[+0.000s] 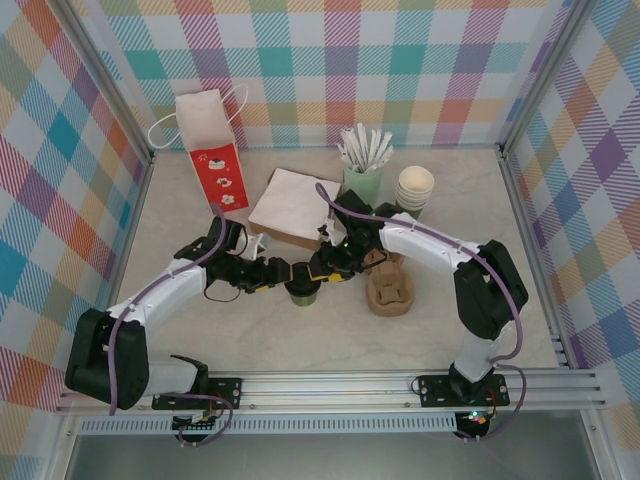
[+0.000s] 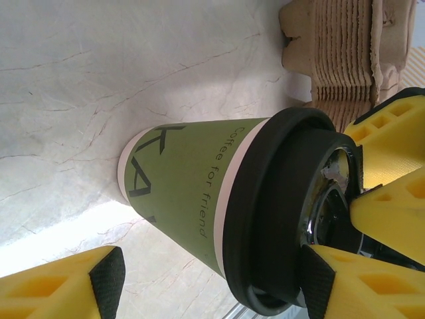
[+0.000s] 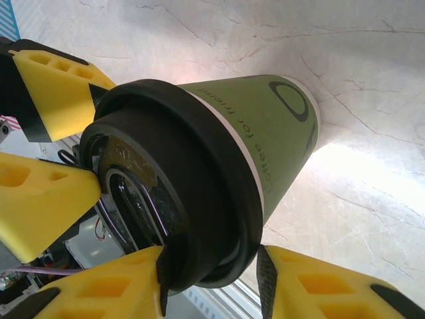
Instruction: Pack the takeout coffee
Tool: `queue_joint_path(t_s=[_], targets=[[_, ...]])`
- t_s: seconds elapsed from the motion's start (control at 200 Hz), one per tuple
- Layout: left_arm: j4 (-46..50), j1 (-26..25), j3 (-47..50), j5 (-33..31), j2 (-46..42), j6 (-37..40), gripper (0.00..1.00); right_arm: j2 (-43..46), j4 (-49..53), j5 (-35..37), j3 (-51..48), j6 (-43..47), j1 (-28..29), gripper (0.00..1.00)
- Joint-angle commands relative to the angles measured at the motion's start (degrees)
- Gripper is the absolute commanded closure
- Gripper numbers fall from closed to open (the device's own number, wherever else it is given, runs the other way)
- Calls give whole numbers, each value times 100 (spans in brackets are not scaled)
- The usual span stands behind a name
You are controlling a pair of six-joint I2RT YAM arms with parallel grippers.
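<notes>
Takeout coffee (image 1: 303,292) stands upright on the desk (image 2: 99,80), caught between the two grippers that meet at it from either side. The right gripper (image 3: 212,282) is clamped on the cup's black lid (image 3: 199,199). Its two dark pads (image 3: 267,274) lie against the lid's edge, one toward the lid's top and one on the rim side, and the lid fills the gap between them, so it pinches the coffee by the lid. The left gripper (image 2: 212,282) is spread wide. One of its pads sits at the lid's rim, though contact cannot be told, and the other hangs free off the cup's base with bare desk between. Just past the left gripper's tips the green wall of the cup reads "coffee for friend", and its pale base rests flat on the marbled surface. The right gripper's yellow fingers (image 2: 392,212) show just past the lid in the left wrist view. Just beyond the right gripper, on the side away from the cup, a stack of brown pulp cup carriers (image 1: 390,288) lies on the desk, near the cup but apart from it. Farther out behind both grippers are a pale mint cup of white sticks (image 1: 363,178), a stack of lidless cups (image 1: 414,188) beside it and white napkins (image 1: 295,205). Well beyond the left gripper is a red-and-white paper bag (image 1: 212,150).
</notes>
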State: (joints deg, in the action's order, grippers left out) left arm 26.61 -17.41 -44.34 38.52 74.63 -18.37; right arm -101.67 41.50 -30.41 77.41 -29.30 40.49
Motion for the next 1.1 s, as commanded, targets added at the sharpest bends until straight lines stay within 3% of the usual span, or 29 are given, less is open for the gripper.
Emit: queue_joint_path(t_s=[0.0, 0.41, 1.095], targets=[[142, 53, 207, -225, 125, 152, 30, -195, 340, 216, 82, 109, 27, 62], [306, 54, 347, -486, 151, 255, 30, -373, 642, 442, -127, 170, 147, 68], [470, 53, 426, -641, 73, 340, 30, -798, 1143, 861, -573, 337, 350, 68]])
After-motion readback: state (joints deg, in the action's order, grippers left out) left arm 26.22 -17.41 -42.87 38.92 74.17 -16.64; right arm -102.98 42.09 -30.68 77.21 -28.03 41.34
